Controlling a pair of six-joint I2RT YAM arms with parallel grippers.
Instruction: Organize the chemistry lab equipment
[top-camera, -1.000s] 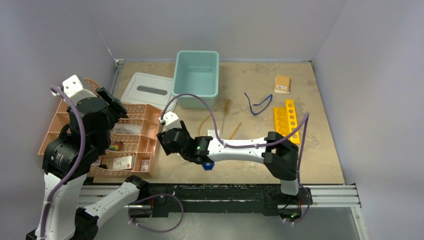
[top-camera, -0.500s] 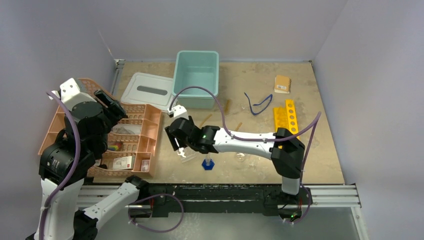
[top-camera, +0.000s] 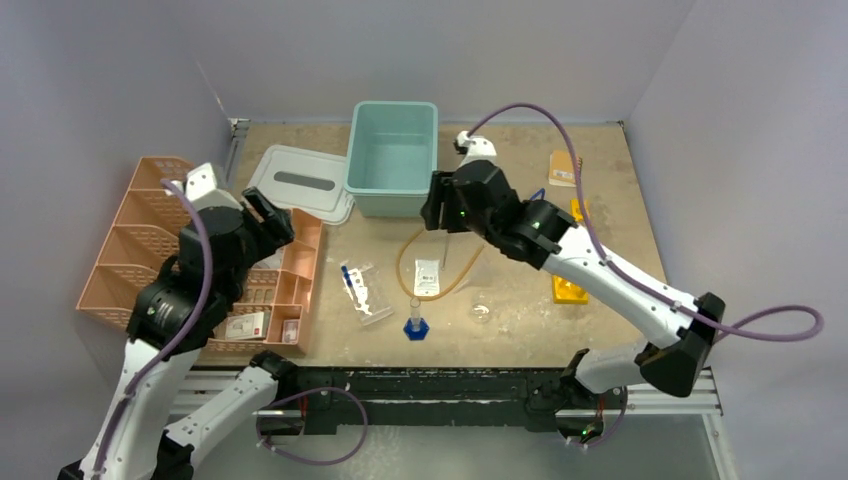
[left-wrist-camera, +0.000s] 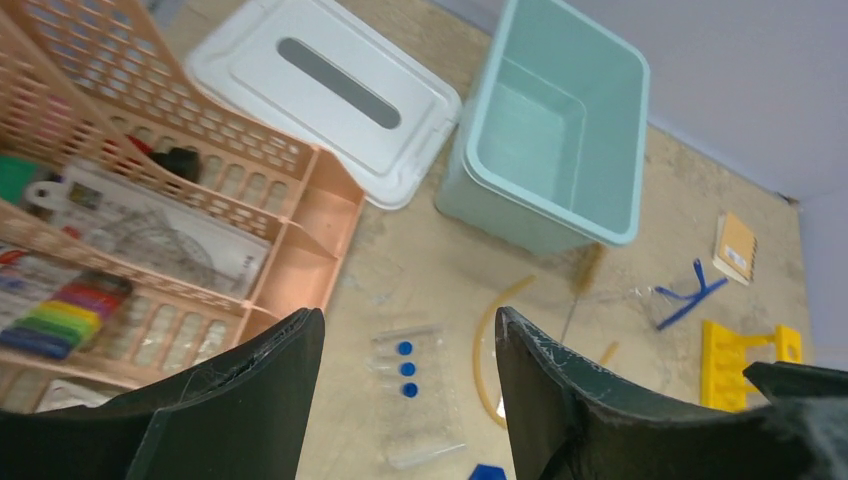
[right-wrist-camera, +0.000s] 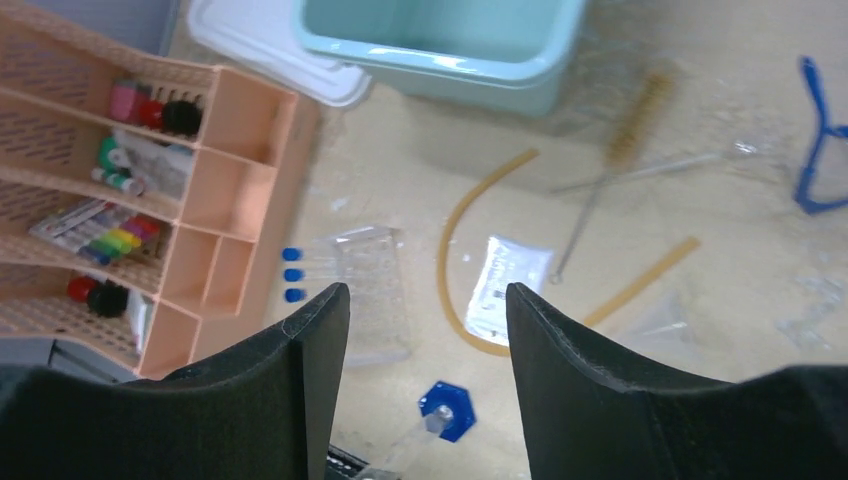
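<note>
step: between picks | left gripper, right gripper hung released, empty | next: likely needed descent onto blue-capped tubes, lower centre

A robotics lab test cell: a worn tan table boxed in by plain grey walls. Robot arms are bolted to a metal rail at its near edge.

Overhead and wrists — shared table

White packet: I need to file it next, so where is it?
In the top view the white packet lies mid-table, inside the amber tubing's curve, right of the blue-capped tubes.
</note>
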